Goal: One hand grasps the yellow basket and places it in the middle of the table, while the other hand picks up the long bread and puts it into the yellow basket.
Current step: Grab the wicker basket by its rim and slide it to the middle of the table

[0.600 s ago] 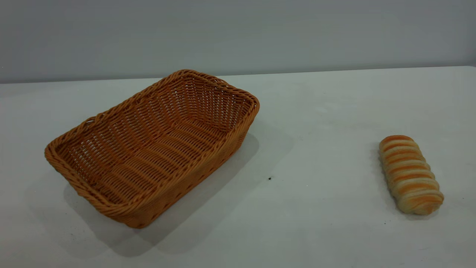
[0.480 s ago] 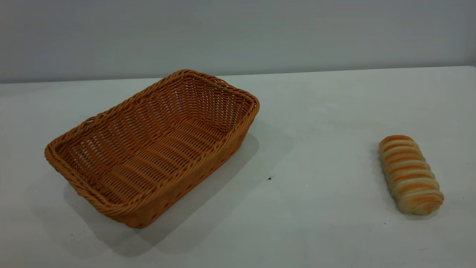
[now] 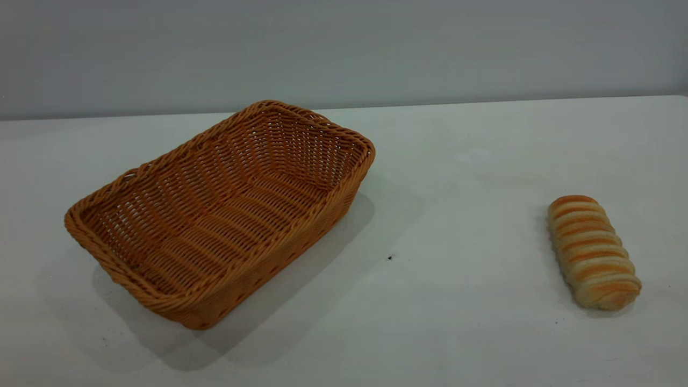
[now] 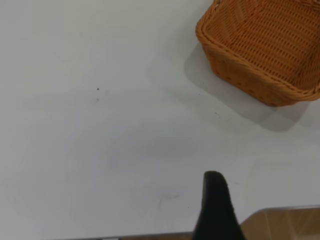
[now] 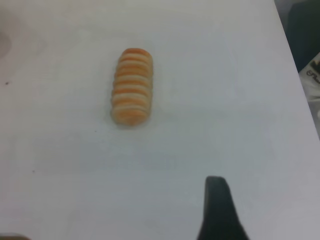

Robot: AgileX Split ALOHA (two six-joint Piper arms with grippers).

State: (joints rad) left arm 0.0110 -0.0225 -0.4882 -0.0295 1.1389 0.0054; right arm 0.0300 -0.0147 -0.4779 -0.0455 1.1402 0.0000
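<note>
The yellow basket (image 3: 220,215), orange-tan wicker, sits empty on the left half of the white table (image 3: 457,161), turned at an angle. One corner of it shows in the left wrist view (image 4: 260,50). The long bread (image 3: 591,251), striped orange and cream, lies on the table at the right, and shows in the right wrist view (image 5: 132,86). Neither gripper appears in the exterior view. My left gripper (image 4: 215,205) shows only as a black tip above bare table, well short of the basket. My right gripper (image 5: 217,207) shows only as a black tip, apart from the bread.
A small dark speck (image 3: 389,258) lies on the table between basket and bread. The table's edge (image 4: 280,210) runs just by the left gripper, with brown floor beyond. The table's side edge (image 5: 295,75) and dark clutter beyond it show in the right wrist view.
</note>
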